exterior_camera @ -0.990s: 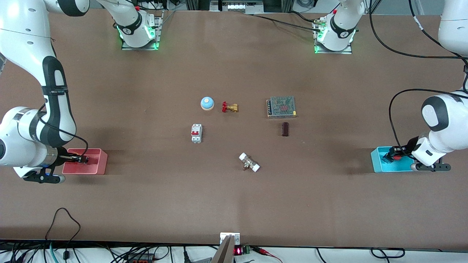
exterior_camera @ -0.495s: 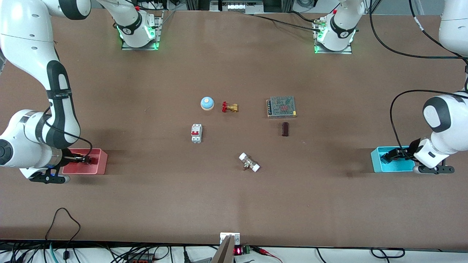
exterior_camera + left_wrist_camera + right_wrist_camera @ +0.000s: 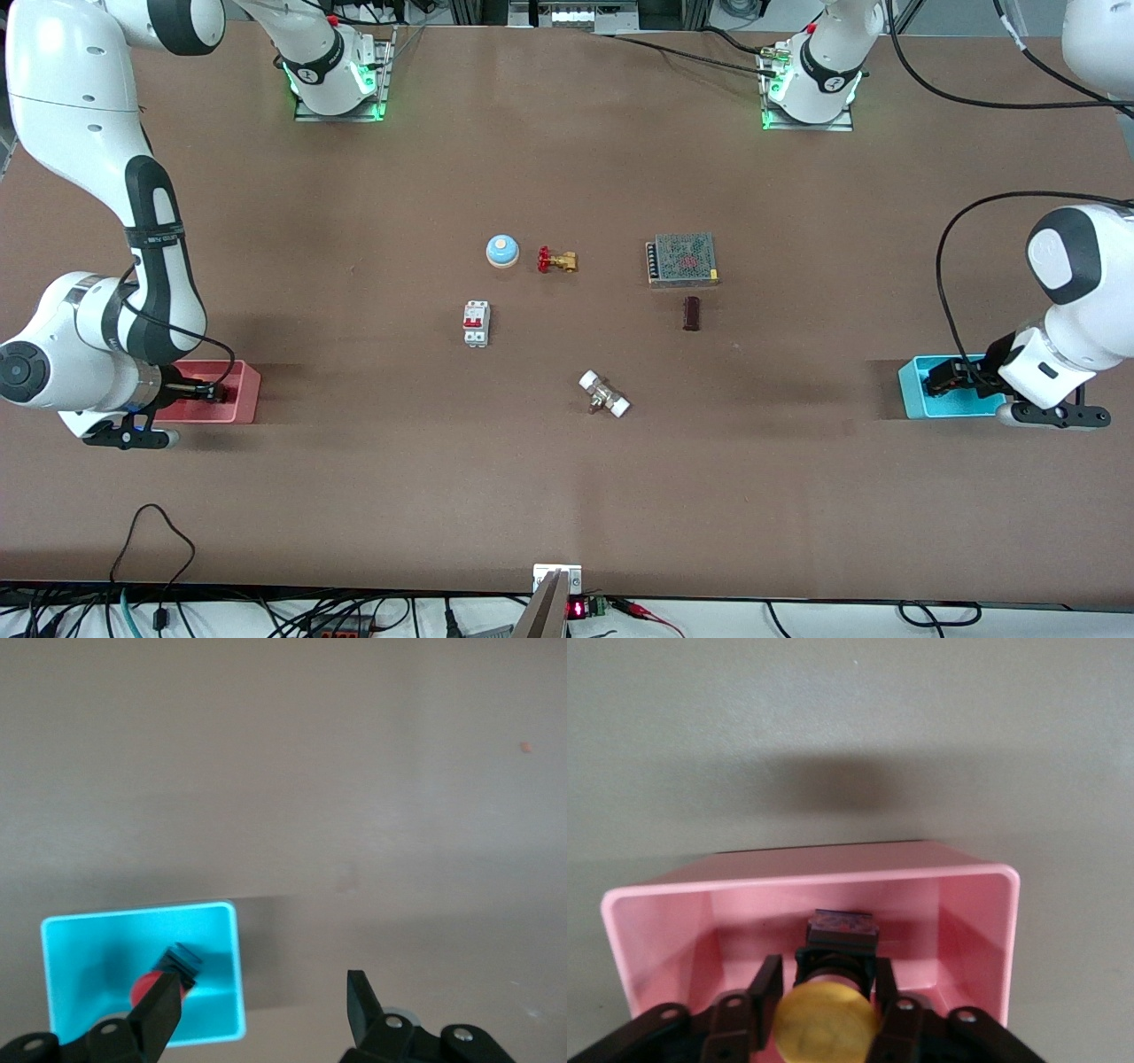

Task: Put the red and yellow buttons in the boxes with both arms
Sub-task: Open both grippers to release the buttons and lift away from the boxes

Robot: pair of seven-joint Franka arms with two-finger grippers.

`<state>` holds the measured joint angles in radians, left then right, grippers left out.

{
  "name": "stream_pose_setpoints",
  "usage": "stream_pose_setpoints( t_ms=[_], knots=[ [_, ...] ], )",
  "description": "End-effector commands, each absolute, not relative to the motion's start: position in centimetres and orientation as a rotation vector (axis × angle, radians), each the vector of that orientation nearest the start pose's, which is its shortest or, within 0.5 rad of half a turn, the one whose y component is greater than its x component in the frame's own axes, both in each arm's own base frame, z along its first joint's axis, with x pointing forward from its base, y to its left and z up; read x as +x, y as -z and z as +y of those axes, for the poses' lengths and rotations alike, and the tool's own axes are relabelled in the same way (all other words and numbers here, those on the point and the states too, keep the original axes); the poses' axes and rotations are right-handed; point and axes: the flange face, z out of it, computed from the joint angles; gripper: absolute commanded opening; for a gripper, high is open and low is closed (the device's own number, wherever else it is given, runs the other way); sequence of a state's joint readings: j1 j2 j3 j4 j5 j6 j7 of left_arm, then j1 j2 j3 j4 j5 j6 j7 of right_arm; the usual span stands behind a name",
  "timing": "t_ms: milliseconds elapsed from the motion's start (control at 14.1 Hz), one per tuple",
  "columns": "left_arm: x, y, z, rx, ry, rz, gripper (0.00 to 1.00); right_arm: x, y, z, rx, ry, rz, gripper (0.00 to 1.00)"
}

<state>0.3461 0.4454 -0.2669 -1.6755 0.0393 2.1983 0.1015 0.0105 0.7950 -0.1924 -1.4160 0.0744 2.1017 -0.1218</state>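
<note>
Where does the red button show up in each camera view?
Front view: not visible; the left pincer over the cyan bin covers that spot.
Left wrist view: the red button lies tipped inside the cyan bin, partly hidden by one open pincer finger.
Right wrist view: not in it; that one shows the pink bin.
Shared landmark: the cyan bin at the left arm's end of the table.

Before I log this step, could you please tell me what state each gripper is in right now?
Left gripper: open, empty, over the cyan bin; red button lies inside.
Right gripper: opening around the yellow button, inside the pink bin.
</note>
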Motion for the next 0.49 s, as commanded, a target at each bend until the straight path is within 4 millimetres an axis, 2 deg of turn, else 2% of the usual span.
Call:
stream_pose_setpoints(
  t_ms=[0, 71, 283, 424],
  knots=[
    [65.9, -39.9, 4.3, -3.201, 0.127, -0.006, 0.84, 71.5, -24.1, -9.3, -3.198, -0.132, 0.055, 1.0],
    [65.4, -41.2, 3.1, -3.202, 0.107, 0.002, 0.84, 71.6, -25.8, -9.5, -3.195, -0.097, 0.063, 1.0],
    [63.5, -46.1, 1.9, -3.175, 0.076, 0.018, 0.84, 71.3, -29.5, -9.5, -3.184, -0.09, 0.074, 1.0],
    [62.0, -49.4, 1.7, -3.153, 0.077, 0.037, 0.85, 70.7, -33.6, -9.6, -3.172, -0.084, 0.08, 1.0]
  ],
)
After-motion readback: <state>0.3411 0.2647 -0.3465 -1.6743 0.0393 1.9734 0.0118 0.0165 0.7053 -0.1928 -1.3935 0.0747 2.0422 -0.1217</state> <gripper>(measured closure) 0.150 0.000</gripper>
